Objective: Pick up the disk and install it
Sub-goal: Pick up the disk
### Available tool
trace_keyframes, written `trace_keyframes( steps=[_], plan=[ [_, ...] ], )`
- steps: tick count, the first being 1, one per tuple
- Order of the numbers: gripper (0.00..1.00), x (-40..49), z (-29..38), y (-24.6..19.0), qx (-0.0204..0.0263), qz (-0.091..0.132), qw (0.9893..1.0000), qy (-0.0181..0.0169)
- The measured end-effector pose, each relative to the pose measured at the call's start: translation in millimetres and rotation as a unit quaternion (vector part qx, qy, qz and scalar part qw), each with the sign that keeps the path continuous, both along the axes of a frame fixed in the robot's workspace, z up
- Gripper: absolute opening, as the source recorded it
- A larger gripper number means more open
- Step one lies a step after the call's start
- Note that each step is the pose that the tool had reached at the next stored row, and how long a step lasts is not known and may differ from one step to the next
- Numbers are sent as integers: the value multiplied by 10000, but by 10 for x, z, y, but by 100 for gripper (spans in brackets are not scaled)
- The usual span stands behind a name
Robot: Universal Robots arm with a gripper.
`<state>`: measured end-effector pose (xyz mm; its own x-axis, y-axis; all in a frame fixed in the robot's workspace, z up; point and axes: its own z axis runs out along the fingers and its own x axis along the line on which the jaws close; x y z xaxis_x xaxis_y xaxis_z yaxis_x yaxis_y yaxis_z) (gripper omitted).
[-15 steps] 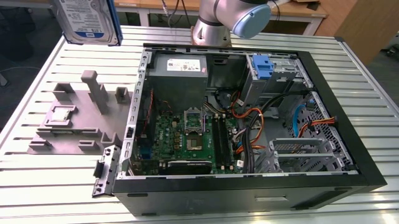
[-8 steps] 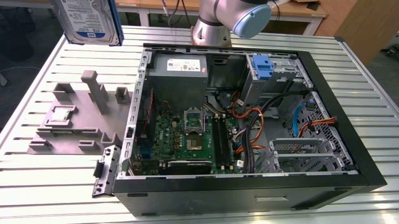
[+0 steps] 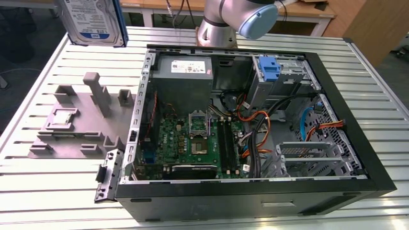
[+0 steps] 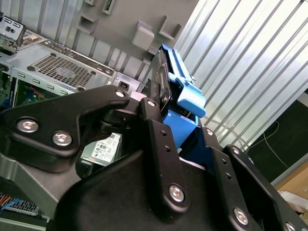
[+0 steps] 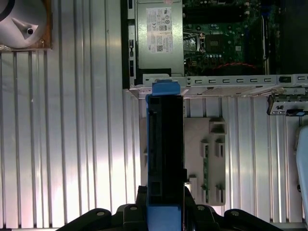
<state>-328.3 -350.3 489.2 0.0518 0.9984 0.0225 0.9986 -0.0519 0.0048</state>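
Note:
The disk (image 3: 96, 20), a grey-metal drive with a white-and-blue label, hangs in the air above the table's far corner at the exterior view's left, label facing the camera. In the first wrist view the disk (image 5: 164, 144) appears edge-on, dark with a blue bracket at both ends, above the slatted table beside the open case. My gripper (image 5: 165, 214) is shut on the disk's near end. The second wrist view has the black fingers (image 4: 154, 125) clamped on either side of the disk (image 4: 162, 77) and its blue bracket (image 4: 185, 94).
An open black computer case (image 3: 255, 196) lies on the slatted metal table (image 3: 51, 191). Inside it are a grey power-supply box (image 3: 183, 69), a green motherboard (image 3: 191, 141) and a silver cage with a blue latch (image 3: 271, 69). A grey moulded fixture (image 3: 83, 120) sits beside the case.

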Motion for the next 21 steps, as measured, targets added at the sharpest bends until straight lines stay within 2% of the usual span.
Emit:
trace_keyframes(
  steps=[15,21],
  plan=[
    [37,21,0,0,0,0,10000,0],
    [37,56,-1,0,0,0,10000,0]
  ],
)
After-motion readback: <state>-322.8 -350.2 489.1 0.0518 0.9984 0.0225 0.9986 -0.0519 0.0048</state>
